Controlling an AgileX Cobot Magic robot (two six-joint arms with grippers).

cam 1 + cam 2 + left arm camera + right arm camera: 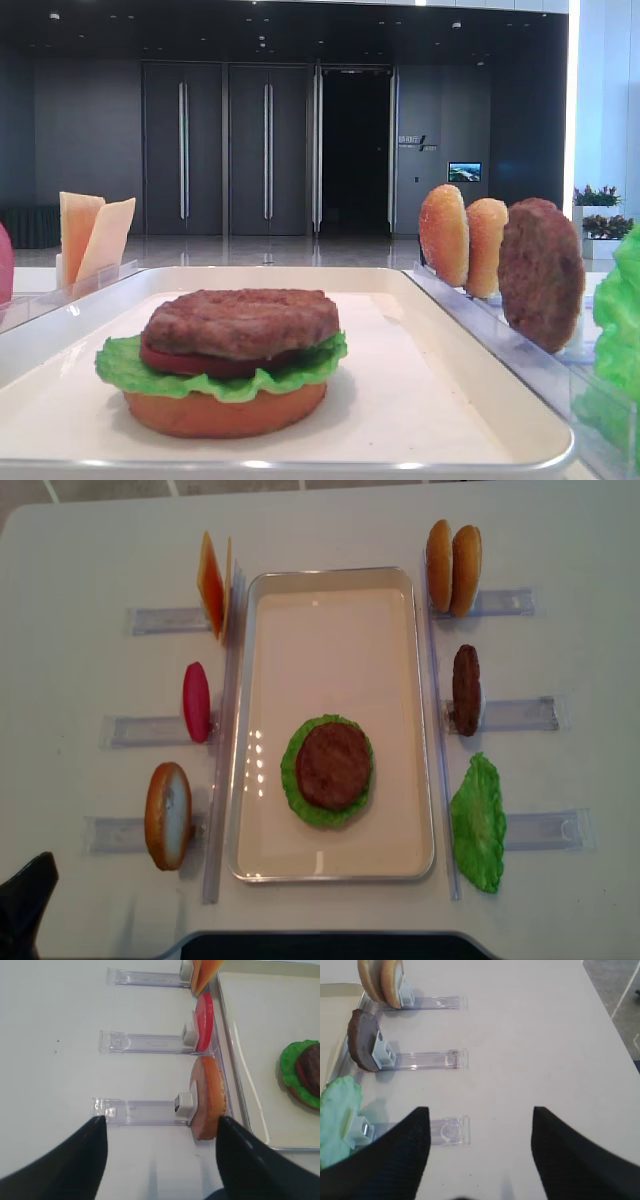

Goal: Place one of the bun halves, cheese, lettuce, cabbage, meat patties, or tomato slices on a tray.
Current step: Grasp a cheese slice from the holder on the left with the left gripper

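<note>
The white tray [330, 640] holds a stack: a bun half [225, 410] at the bottom, then lettuce [292, 780], a tomato slice [190, 362] and a meat patty [333, 765] on top. Left of the tray, cheese [213, 585], a tomato slice [196, 702] and a bun half [167, 815] stand in holders. My left gripper [160, 1125] is open and empty, low over the table, its right fingertip well clear of that bun half [207, 1097]. My right gripper [480, 1112] is open and empty over bare table, right of the lettuce [337, 1115].
Right of the tray, two bun halves [452, 555], a patty [466, 690] and a lettuce leaf [479, 823] stand in narrow clear holders [520, 715]. Similar holders [140, 1042] lie on the left. The table edge [610, 1005] runs at the far right of the right wrist view.
</note>
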